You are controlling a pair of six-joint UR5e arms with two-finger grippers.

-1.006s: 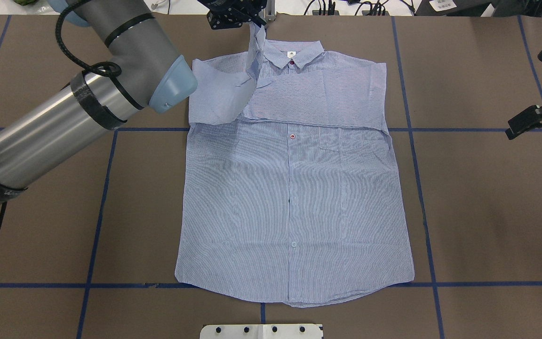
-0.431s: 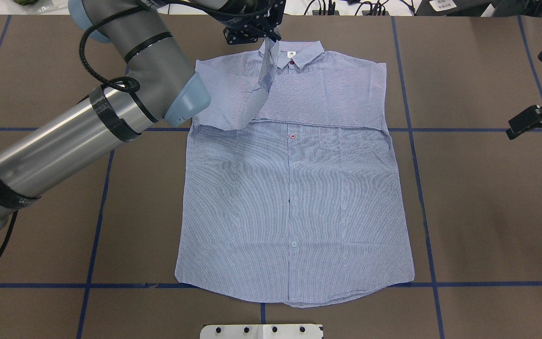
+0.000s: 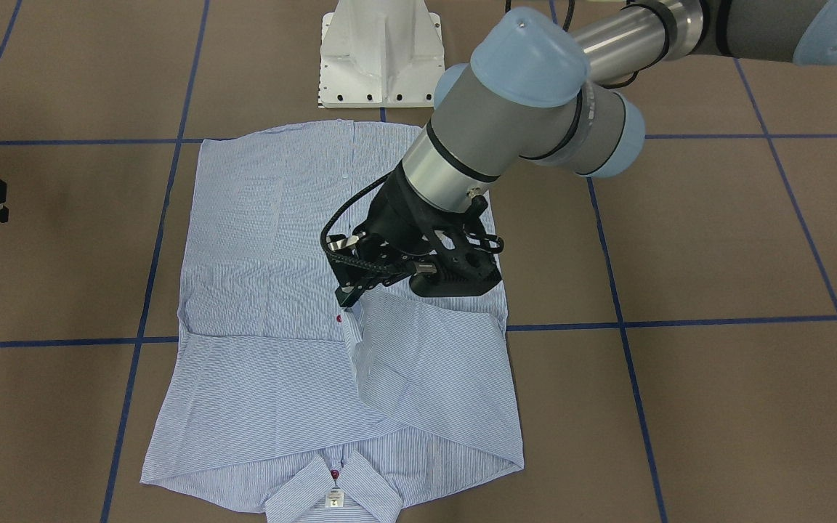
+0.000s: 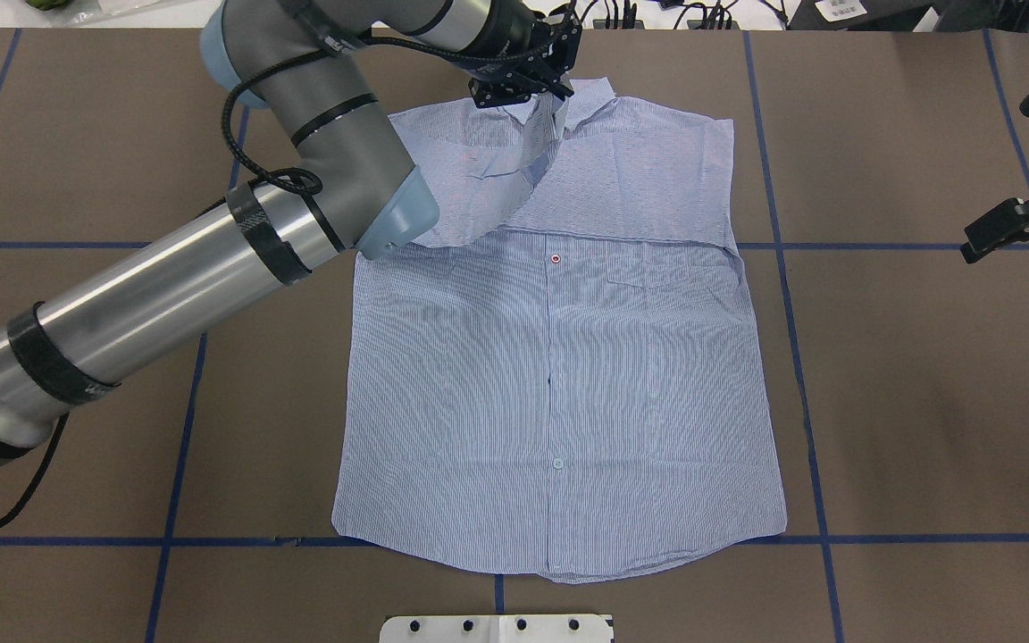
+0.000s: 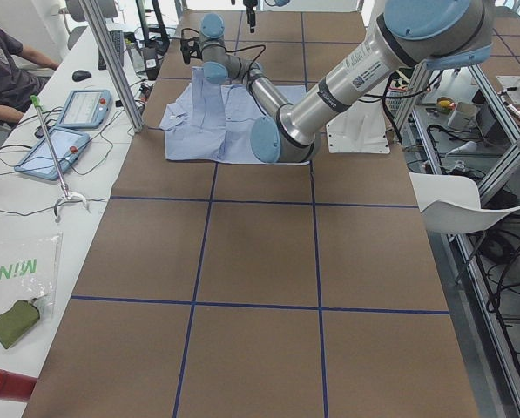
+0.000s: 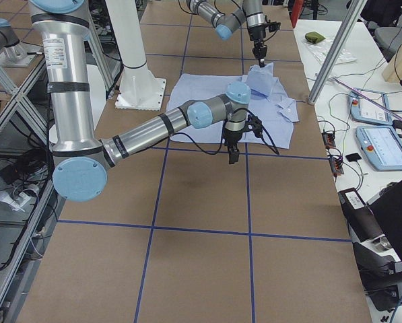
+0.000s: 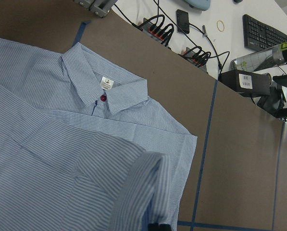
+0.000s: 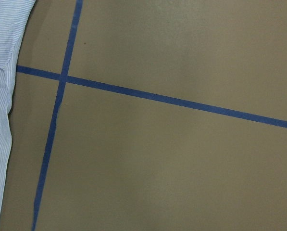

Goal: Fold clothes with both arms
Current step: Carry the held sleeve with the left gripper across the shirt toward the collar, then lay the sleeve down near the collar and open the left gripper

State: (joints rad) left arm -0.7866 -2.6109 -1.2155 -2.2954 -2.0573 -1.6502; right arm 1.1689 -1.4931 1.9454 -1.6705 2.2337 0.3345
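Holding the shirt's sleeve (image 4: 488,179) by its cuff end, the L gripper (image 3: 346,303) is pinched tight on the fabric. The cuff dangles below the fingertips, lifted clear of the chest area. Shirt (image 4: 559,384) itself lies flat & front-up in the middle of the brown table (image 4: 907,402), w/ the collar (image 4: 599,96) on the far side from the robot and the hem nearest the white base (image 3: 382,58). The other sleeve (image 4: 639,192) lies folded across the chest, just under the collar. 1 red button (image 4: 555,259) shows below that fold. L arm (image 4: 166,295) reaches in diagonally past the shirt's shoulder. R gripper (image 4: 1010,230) hangs well apart from the shirt, over bare table near a blue tape line (image 4: 881,246). Nothing visibly in it afaict, but can't tell how far open it is.
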